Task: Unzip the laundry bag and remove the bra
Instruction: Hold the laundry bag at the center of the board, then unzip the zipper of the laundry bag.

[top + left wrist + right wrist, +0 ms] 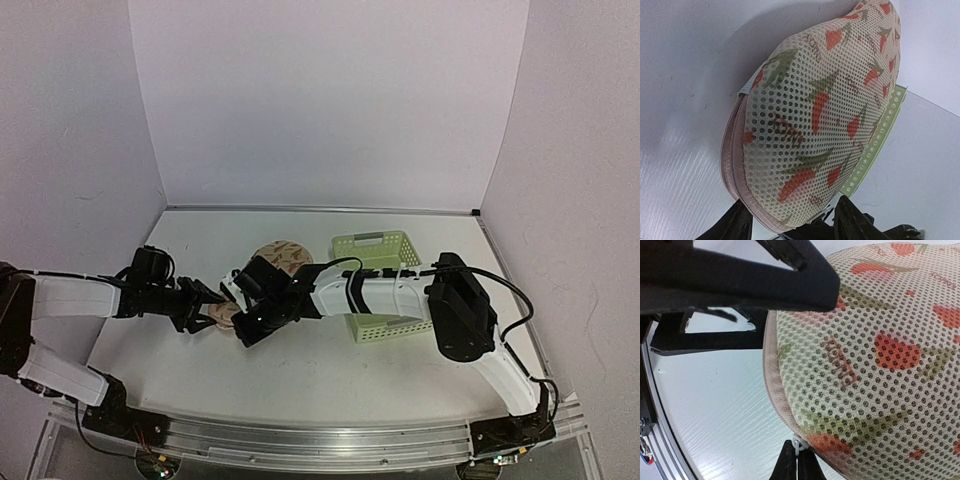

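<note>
Right pincer point(796, 456) grips the zip pull point(798, 444) at six o'clock on the rim of the laundry bag point(880, 365); you should expect light, yielding mesh.

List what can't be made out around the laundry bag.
Bra: in no view; the laundry bag has a mesh shell that covers the inside.
Left wrist view: left gripper runs off the bottom edge; grip unclear.
Right wrist view: right gripper pinches a white tab, too small to identify.
Top view: both grippers cover most of the bag.
</note>
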`<state>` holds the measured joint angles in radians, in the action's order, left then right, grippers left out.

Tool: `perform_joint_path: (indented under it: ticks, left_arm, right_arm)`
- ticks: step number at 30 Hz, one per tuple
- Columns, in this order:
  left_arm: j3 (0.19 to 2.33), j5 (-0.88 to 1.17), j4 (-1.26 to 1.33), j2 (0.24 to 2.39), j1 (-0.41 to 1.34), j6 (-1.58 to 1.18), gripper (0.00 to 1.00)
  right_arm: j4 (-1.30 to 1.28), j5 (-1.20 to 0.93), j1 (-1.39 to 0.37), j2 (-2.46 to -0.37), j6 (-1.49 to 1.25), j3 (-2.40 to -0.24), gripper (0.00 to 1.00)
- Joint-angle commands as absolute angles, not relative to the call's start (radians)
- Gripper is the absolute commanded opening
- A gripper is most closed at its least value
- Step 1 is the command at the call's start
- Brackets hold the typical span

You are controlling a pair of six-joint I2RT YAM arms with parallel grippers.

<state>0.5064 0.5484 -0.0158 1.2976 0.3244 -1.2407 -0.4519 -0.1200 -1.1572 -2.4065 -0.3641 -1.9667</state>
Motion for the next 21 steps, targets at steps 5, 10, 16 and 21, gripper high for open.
perform_joint_path:
  ticks: [5, 10, 16, 21]
  left_arm:
    - [0.502, 0.573, 0.097, 1.357, 0.347, -1.266, 0.48]
    - [0.508, 0.581, 0.115, 1.393, 0.359, -1.257, 0.25]
    - [0.503, 0.589, 0.115, 1.393, 0.361, -1.248, 0.00]
    - [0.476, 0.596, 0.115, 1.379, 0.360, -1.228, 0.00]
  right_arm:
    - [-0.417, -0.132, -1.161, -2.390, -0.359, -1.996, 0.00]
    - [-0.415, -0.137, -1.161, -2.390, -0.359, -1.996, 0.00]
    - [-0.411, -0.130, -1.161, -2.375, -0.357, -1.970, 0.00]
    - [-0.400, -0.125, -1.162, -2.332, -0.351, -1.899, 0.00]
